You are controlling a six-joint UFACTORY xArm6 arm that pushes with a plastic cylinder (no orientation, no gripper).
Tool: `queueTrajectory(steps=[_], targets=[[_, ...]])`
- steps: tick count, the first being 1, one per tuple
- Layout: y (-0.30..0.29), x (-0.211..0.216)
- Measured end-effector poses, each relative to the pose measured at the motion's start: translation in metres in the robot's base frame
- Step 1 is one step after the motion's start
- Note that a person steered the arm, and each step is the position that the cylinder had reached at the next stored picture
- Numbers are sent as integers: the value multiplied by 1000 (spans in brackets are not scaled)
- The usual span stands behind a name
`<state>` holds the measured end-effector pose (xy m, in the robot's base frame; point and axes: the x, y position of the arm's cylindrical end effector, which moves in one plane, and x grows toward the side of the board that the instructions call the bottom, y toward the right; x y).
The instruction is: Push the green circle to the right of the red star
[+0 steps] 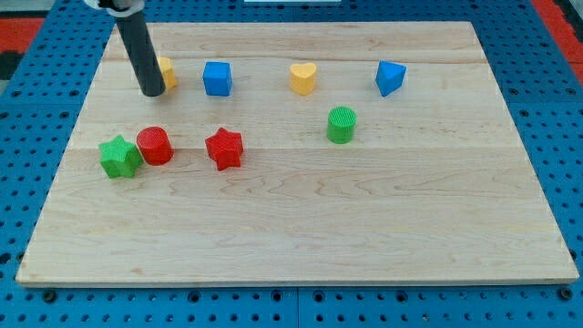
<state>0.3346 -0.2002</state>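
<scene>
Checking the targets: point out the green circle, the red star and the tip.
green circle [342, 124], camera view, front side
red star [224, 147], camera view, top centre
my tip [153, 92], camera view, rod's lower end

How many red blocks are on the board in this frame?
2. The red circle sits at the view's left, touching the green star. The red star lies just to its right, apart from it. No red block looks hidden behind the rod.

**Rod down at the view's upper left**

My rod [138, 55] enters from the view's top edge, leaning slightly so its lower end sits further right. My tip [153, 93] is down near the upper-left corner.
</scene>
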Motion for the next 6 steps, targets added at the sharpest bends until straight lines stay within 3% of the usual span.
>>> queueTrajectory(steps=[1, 2, 4, 6], targets=[[62, 37], [90, 43], [217, 41], [281, 84]])
